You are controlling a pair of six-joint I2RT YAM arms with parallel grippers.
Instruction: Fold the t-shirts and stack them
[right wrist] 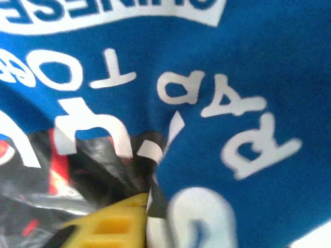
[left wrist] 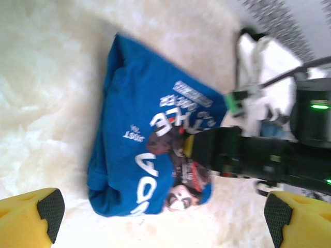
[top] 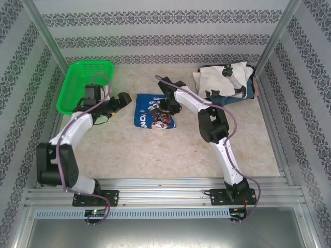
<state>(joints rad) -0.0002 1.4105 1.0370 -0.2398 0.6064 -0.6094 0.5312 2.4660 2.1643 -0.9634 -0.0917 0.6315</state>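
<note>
Back and to the left of the blue t-shirt [top: 151, 111] sits the green basket [top: 85, 82]. My left gripper [top: 125, 99] hangs just left of the shirt, spread wide, with nothing between its dark pads [left wrist: 51, 209]. The shirt lies folded flat with its print up. My right gripper [top: 166, 107] is down on the shirt's right edge. One yellow finger [right wrist: 111, 225] presses creased cloth, but I cannot tell whether it grips. Back and to the right of the shirt lies a heap of other t-shirts [top: 225, 77], a white one on top.
</note>
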